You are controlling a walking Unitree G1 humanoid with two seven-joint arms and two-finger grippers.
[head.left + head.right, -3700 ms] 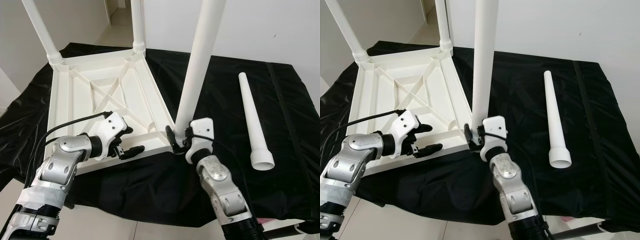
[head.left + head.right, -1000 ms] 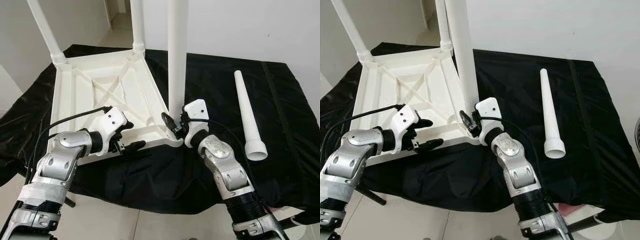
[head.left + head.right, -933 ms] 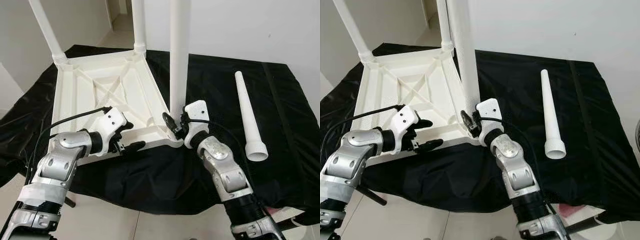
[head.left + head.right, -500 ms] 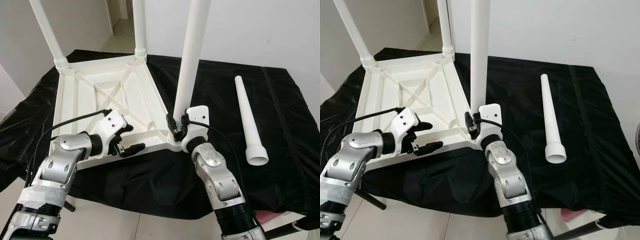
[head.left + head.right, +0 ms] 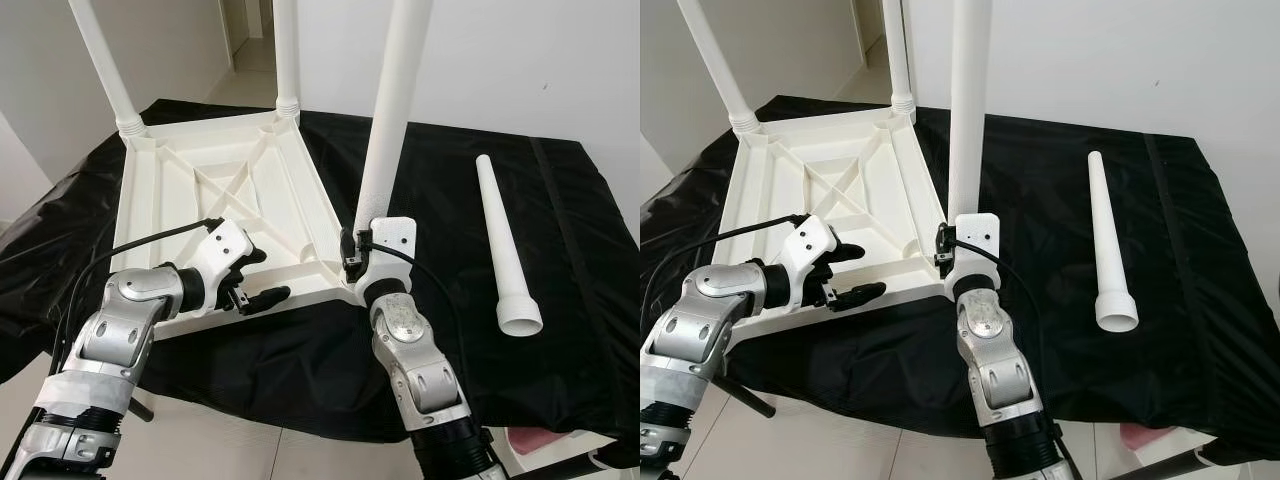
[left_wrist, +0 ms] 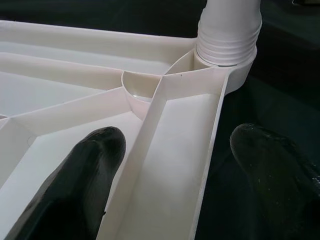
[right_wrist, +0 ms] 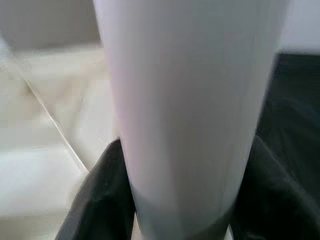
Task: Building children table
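The white children's table (image 5: 180,170) lies upside down on a black cloth. Two legs (image 5: 100,60) (image 5: 286,50) stand in its far corners. A third leg (image 5: 395,100) rises from the near right corner, leaning slightly right. My right gripper (image 5: 358,262) is shut on that leg just above its socket; in the right wrist view the black fingers (image 7: 100,200) press both sides of it. My left gripper (image 5: 256,278) is open astride the table's near rim (image 6: 175,165), one finger (image 6: 80,175) inside and the other outside. A fourth leg (image 5: 503,240) lies loose on the cloth to the right.
The black cloth (image 5: 440,200) covers a low surface and drapes over its front edge to a pale tiled floor (image 5: 250,450). A white wall (image 5: 540,60) runs behind, and a doorway opens at the back left.
My right forearm has swung left around the held leg's base, and the leg now leans slightly right. The camera has shifted a little. The left gripper has stayed on the rim.
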